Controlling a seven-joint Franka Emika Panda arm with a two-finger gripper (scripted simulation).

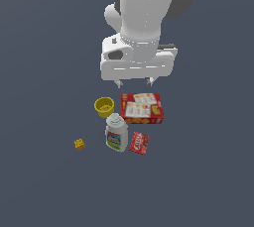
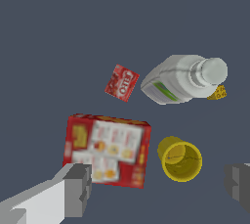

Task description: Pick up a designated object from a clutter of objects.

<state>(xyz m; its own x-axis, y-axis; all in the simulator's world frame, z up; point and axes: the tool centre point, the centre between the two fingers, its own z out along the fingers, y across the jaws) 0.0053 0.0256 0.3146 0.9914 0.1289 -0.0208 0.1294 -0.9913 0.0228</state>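
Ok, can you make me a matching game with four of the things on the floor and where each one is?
Things:
1. yellow cup
2. cracker box
3. small red packet
4. tiny yellow cube

Places:
A. lying flat under the gripper
B. off alone at the exterior view's left
C. standing open-side up, beside the box
D. lying by the white bottle, on the exterior view's right of it

Pairs: 1-C, 2-A, 3-D, 4-B

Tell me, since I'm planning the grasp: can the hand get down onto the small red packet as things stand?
Probably yes. The small red packet lies flat, uncovered, beside the white bottle, which crowds one side. The hand is open above.
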